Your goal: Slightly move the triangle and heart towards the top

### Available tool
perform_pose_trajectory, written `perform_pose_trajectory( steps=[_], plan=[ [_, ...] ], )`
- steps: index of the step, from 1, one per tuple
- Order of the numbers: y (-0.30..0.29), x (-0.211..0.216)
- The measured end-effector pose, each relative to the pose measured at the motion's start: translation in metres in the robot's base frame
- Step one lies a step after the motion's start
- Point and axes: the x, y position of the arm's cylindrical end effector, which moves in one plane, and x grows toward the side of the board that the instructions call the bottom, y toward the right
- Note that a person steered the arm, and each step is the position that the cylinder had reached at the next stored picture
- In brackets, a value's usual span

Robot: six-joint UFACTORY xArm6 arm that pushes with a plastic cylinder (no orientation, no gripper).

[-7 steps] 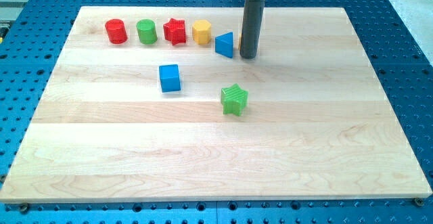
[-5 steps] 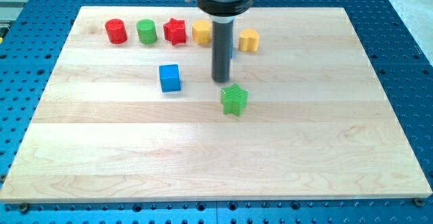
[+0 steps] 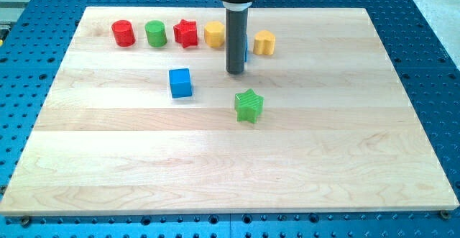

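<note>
My rod stands near the top middle of the wooden board (image 3: 230,159), with my tip (image 3: 235,72) just below the blue triangle (image 3: 245,49). The rod hides most of that triangle; only a blue sliver shows at the rod's right edge. The yellow heart (image 3: 264,42) lies just right of the rod, apart from it. The green star (image 3: 249,106) sits a short way below my tip.
Along the top runs a row: red cylinder (image 3: 123,33), green cylinder (image 3: 155,33), red star (image 3: 185,33), yellow hexagon (image 3: 213,33). A blue cube (image 3: 180,83) lies left of my tip. Blue perforated table surrounds the board.
My tip went from right of the triangle, where it hid the heart, down and left toward the green star, then back up a little to just below the triangle. No block has visibly moved.
</note>
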Motion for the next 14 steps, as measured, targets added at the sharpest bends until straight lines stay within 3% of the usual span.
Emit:
perform_pose_trajectory(
  steps=[2,6,8,11,14],
  plan=[
    [0.009,-0.034],
    [0.010,-0.047],
    [0.020,0.000],
    [0.063,-0.037],
    [0.063,-0.053]
  ],
)
